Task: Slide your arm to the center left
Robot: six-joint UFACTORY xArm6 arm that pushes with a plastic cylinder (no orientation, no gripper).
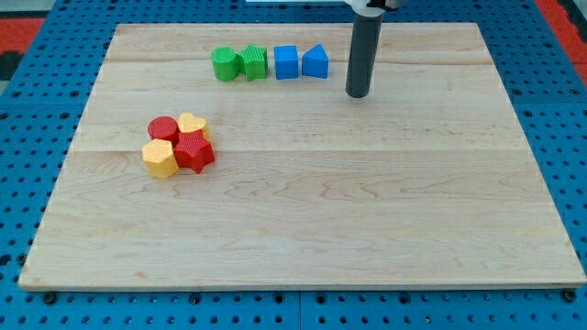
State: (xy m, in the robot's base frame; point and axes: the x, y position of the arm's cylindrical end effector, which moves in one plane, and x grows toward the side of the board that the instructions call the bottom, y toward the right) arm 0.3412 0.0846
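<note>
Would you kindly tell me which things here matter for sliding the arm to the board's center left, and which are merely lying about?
Belongs to the job:
- my tip, right of the blue row near the view's top
- board

Just lying about:
- green cylinder
- green block
- blue cube
- blue block
- red cylinder
- yellow heart
- red block
- yellow block
</note>
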